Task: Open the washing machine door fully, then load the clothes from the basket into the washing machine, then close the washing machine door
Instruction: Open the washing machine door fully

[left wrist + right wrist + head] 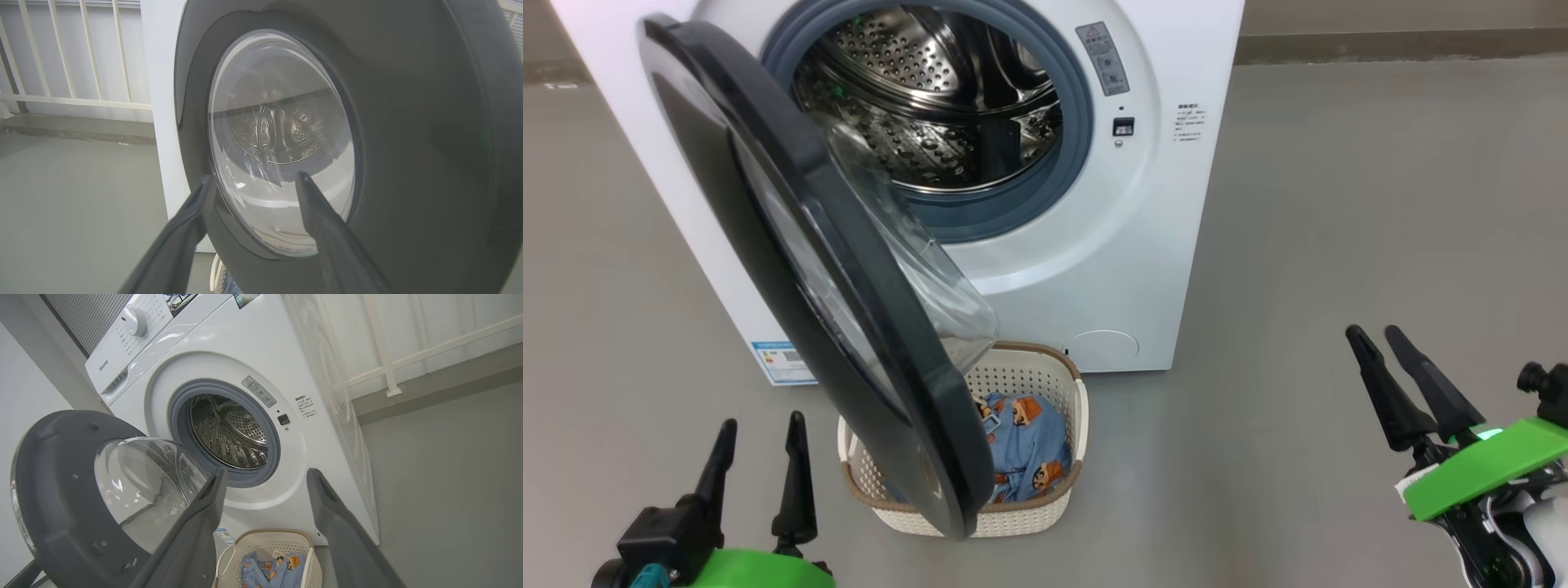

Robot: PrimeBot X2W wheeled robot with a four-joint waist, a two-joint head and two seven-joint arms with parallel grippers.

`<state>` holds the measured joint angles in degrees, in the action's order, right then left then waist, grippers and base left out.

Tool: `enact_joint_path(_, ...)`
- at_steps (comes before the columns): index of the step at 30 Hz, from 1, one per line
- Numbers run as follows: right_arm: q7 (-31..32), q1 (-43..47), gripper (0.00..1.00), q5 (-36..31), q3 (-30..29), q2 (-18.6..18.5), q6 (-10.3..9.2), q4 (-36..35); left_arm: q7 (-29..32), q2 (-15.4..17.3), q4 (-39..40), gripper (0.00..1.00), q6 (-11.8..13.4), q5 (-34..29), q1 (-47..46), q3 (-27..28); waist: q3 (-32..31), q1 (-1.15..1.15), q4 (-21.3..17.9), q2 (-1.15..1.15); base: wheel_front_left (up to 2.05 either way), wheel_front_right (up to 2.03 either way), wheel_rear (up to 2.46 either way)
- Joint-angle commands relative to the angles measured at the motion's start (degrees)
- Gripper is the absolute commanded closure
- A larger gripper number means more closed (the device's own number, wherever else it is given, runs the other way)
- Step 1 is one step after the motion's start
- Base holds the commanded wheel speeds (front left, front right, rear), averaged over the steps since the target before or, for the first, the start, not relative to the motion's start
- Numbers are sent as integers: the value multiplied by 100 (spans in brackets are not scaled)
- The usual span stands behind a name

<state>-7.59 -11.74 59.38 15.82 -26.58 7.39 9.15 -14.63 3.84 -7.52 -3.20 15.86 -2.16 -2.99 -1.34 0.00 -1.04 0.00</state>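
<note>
The washing machine door [849, 269] is open, folks, swung out from its hinge on our left and standing nearly edge-on to us, its glossy black rim running down from the top of the washing machine [1143, 245] to just above the floor [1298, 245]. The clear glass bowl [931, 269] bulges toward the opening, and we see straight past it to the steel drum [931, 106], ringed by the grey gasket [1070, 163]. The lower edge of the door hangs over the left part of the basket [1029, 377], which sits on the floor right against the machine's front, below the opening. The clothes [1029, 445], light blue with orange-brown figures, lie in a heap inside it, and the basket's right half shows clear of the door. Out to the left we have the left gripper [762, 420], fingers spread wide and holding nothing, low and beside the door's outer face; from its wrist the dark rim and glass loom just ahead of the fingertips, though we cannot tell whether they touch. Far out on the right, the right gripper [1374, 331] is parted too and empty, well apart from the machine, with a broad stretch of bare grey floor between it and the basket. A small blue label [783, 362] sits at the machine's lower left corner.
</note>
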Motion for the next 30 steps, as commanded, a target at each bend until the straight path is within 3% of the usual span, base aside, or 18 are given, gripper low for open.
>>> enact_joint_path(1,-164,38,0,-205,38,-146,10,-66,-37,52,191,0,54,-43,-90,211,-2,0,-34,0,0,0,0)
enact_joint_path(10,-658,107,0,-1525,-226,65,10,664,-37,25,269,0,79,-34,8,213,21,0,-151,0,0,0,0)
enact_joint_path(16,-735,116,0,-2297,-501,401,10,873,-37,18,268,0,68,-14,1,222,8,0,-157,0,0,0,0)
enact_joint_path(30,-740,243,0,-2787,-901,730,10,779,-37,23,228,0,55,-20,-23,214,-33,0,-143,0,0,0,0)
